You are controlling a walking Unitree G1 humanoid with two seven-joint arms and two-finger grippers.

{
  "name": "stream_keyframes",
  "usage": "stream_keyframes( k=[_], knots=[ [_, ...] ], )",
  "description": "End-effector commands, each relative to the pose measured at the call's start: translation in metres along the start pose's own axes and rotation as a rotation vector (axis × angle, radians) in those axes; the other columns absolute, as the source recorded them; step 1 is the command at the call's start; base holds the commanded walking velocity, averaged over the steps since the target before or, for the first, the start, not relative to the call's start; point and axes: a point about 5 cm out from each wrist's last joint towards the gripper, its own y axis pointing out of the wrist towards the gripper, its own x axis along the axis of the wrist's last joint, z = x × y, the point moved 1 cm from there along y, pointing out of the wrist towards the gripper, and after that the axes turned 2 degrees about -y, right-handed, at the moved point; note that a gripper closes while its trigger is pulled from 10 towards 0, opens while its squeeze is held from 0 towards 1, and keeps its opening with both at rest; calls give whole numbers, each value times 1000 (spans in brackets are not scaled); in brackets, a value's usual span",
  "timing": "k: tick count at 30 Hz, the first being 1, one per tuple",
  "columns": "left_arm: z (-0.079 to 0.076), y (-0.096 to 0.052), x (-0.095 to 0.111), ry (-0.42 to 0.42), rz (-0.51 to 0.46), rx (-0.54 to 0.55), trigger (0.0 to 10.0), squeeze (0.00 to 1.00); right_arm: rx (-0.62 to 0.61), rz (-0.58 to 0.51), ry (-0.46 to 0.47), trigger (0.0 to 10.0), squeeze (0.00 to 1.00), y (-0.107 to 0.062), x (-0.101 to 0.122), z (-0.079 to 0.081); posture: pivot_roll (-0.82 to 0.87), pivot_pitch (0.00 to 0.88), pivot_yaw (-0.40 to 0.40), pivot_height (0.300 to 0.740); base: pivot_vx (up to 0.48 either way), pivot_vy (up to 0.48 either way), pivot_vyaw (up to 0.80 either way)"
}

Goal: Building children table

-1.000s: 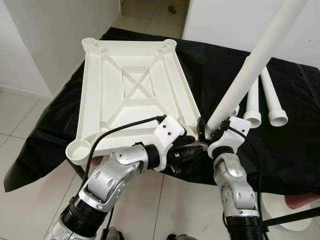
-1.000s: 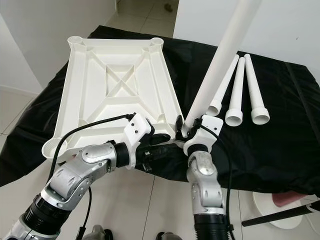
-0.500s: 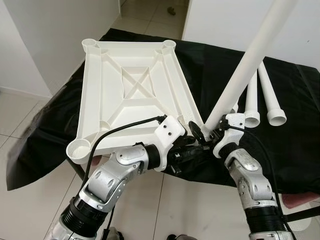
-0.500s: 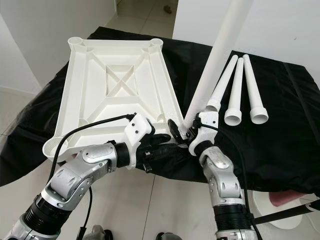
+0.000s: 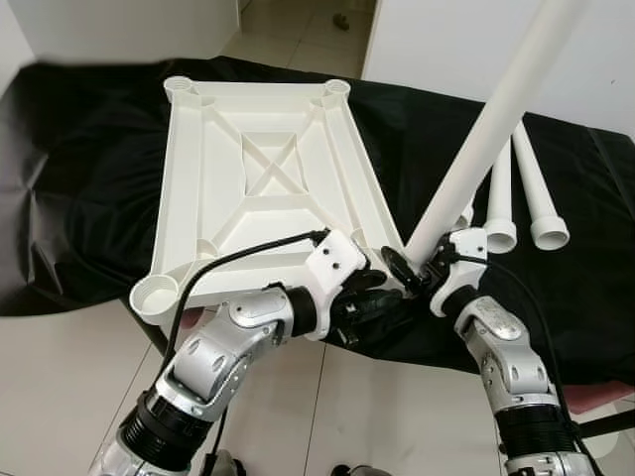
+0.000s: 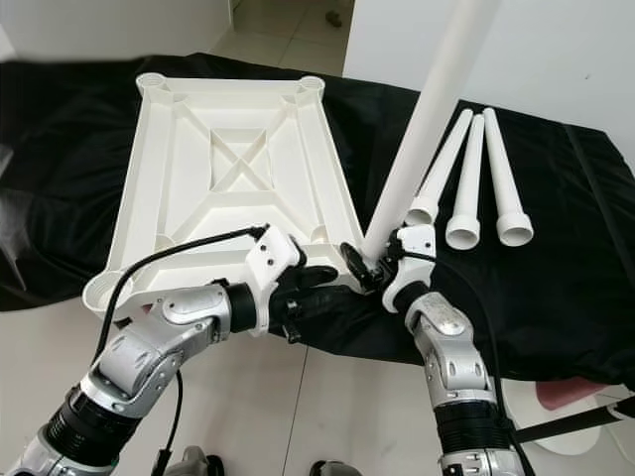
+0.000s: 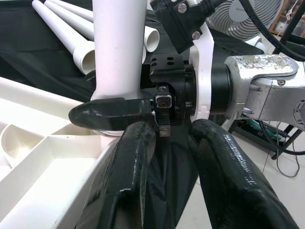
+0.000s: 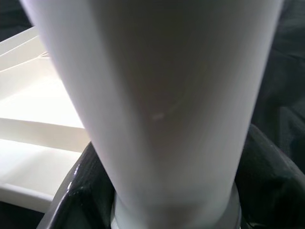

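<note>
The white tabletop lies upside down on the black-draped table, with a round socket at each corner. My right gripper is shut on the lower end of a long white leg. The leg leans up and to the right, and its foot sits just at the tabletop's near right corner. My left gripper reaches to that same corner from the left. Its two fingers stand open under the leg, with nothing between them. In the right wrist view the leg sits between the black fingers.
Three more white legs lie side by side on the cloth at the right. The table's near edge runs just behind my wrists, above tiled floor. A white fan base and a black rod stand at the lower right. A white wall rises behind.
My right forearm has swung out to the right while the gripper kept hold of the leg, whose foot edged toward the corner socket. The black cloth on the left now spreads to the picture's edge.
</note>
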Motion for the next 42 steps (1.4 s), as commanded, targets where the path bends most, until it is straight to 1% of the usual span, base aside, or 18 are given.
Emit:
stream_keyframes(
  k=[1, 8, 9, 11, 12, 13, 16, 19, 21, 25, 28, 29, 33, 36, 39, 40, 41, 42],
  knots=[
    [-4, 0, 0, 0, 1, -24, 10000, 0, 7, -28, -14, 0, 0, -1, 5, -4, 45, 120, -60, 740, 0, 0, 0],
    [-4, 0, 1, 2, 2, -28, 10000, 0, -19, -29, 2, 0, 0, -4, 3, -6, 39, 125, -52, 740, 0, 0, 0],
    [-3, 0, 0, 1, 3, -28, 10000, 0, -41, -18, 14, 4784, 0, -4, 1, -4, 39, 127, -51, 740, 0, 0, 0],
    [-3, 0, 0, 1, 3, -28, 10000, 0, -58, -10, 22, 4784, 0, -4, -1, -3, 39, 127, -51, 740, 0, 0, 0],
    [-3, 0, 0, 1, 4, -28, 10000, 0, -70, -2, 28, 10000, 0, -4, -2, -2, 39, 128, -51, 740, 0, 0, 0],
    [-3, 0, 0, 1, 4, -28, 10000, 0, -70, -2, 28, 10000, 0, -4, -2, -2, 39, 128, -51, 740, 0, 0, 0],
    [-4, -1, 0, 0, 4, -28, 10000, 0, -132, -3, 45, 10000, 0, -3, -3, 4, 41, 131, -52, 740, 0, 0, 0],
    [-4, -1, 0, -3, 7, -27, 10000, 0, -338, 25, 125, 10000, 0, 0, -6, 14, 43, 135, -53, 740, 0, 0, 0],
    [-5, -1, -1, -4, 7, -28, 10000, 0, -403, 22, 147, 10000, 0, 1, -6, 21, 42, 136, -54, 740, 0, 0, 0],
    [-5, -1, -1, -5, 8, -29, 10000, 0, -477, 41, 154, 10000, 0, 1, -8, 28, 44, 137, -54, 740, 0, 0, 0],
    [-6, -1, -1, -6, 7, -30, 10000, 0, -514, 22, 198, 10000, 0, 0, -8, 32, 42, 138, -52, 740, 0, 0, 0],
    [-5, -1, -1, -6, 7, -30, 10000, 0, -511, 10, 205, 10000, 1000, 0, -7, 32, 40, 139, -51, 740, 0, 0, 0],
    [-5, -1, -1, -7, 7, -31, 10000, 0, -511, -16, 215, 10000, 1000, -2, -4, 31, 37, 138, -50, 740, 0, 0, 0],
    [-5, 0, -1, -6, 7, -34, 10000, 0, -521, -37, 189, 10000, 1000, -7, 2, 19, 32, 135, -50, 740, 0, 0, 0],
    [-5, 0, 0, -5, 7, -34, 10000, 0, -497, -52, 180, 10000, 1000, -8, 6, 16, 31, 135, -51, 740, 0, 0, 0],
    [-5, 0, -1, -5, 7, -35, 10000, 0, -474, -58, 184, 10000, 157, -8, 7, 17, 31, 135, -52, 740, 0, 0, 0],
    [-6, 0, -1, -5, 7, -36, 10000, 0, -461, -70, 184, 10000, 0, -9, 9, 18, 30, 134, -52, 740, 0, 0, 0],
    [-6, 0, -1, -5, 7, -36, 10000, 0, -461, -70, 184, 10000, 0, -9, 9, 18, 30, 134, -52, 740, 0, 0, 0]
  ],
)
